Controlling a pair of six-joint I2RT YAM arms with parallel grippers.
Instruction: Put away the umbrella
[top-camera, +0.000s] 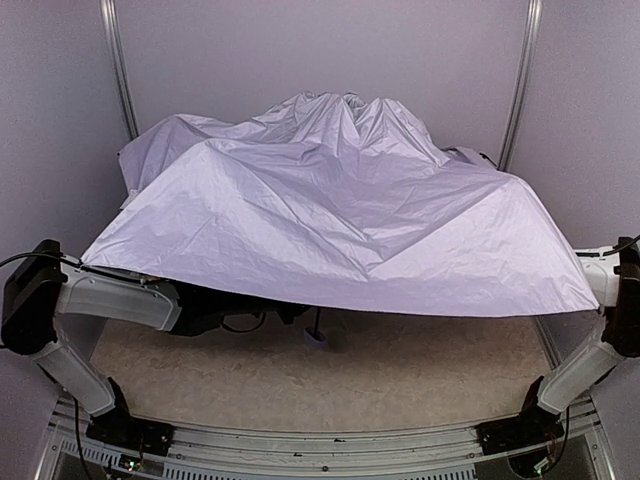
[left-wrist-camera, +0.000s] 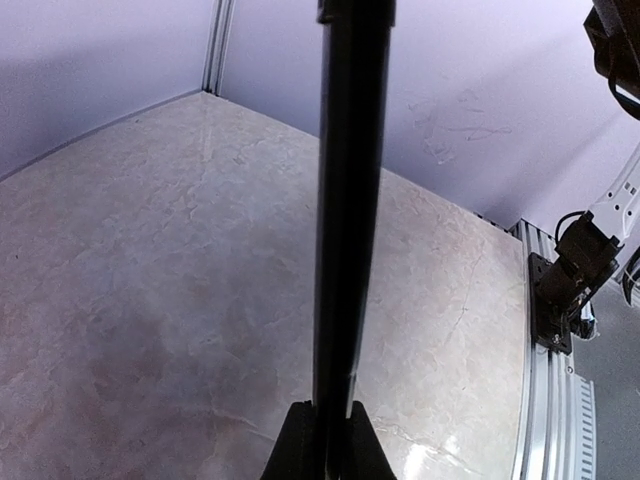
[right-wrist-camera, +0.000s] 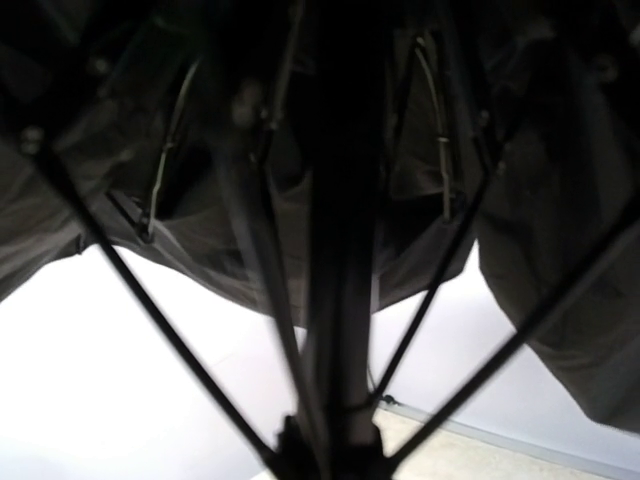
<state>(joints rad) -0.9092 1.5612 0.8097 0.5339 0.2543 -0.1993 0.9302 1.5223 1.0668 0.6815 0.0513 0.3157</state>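
Overhead, the umbrella (top-camera: 340, 230) is held open above the worktop (top-camera: 420, 370), its pale lavender canopy creased and sagging and hiding most of the surface, from the back wall forward to just ahead of the two arms. Under the canopy's near edge, a thin black stem hangs down to the small lavender knob handle (top-camera: 318, 341), just above the marbled surface. The left arm (top-camera: 110, 295) reaches in from the left and disappears beneath the fabric, and the right arm (top-camera: 600, 290) goes under it at the right corner. From the left wrist, the black shaft (left-wrist-camera: 345, 200) runs straight up the middle of the view, and the left end effector (left-wrist-camera: 322, 440) is clamped on it, a finger pressed against each side. From the right wrist, the view is dim: the black lining (right-wrist-camera: 560, 250) hangs in folds overhead, thin ribs (right-wrist-camera: 150, 310) fan outward, and the central shaft descends into the right end effector (right-wrist-camera: 330, 455), whose dark fingers are closed around it where the ribs converge.
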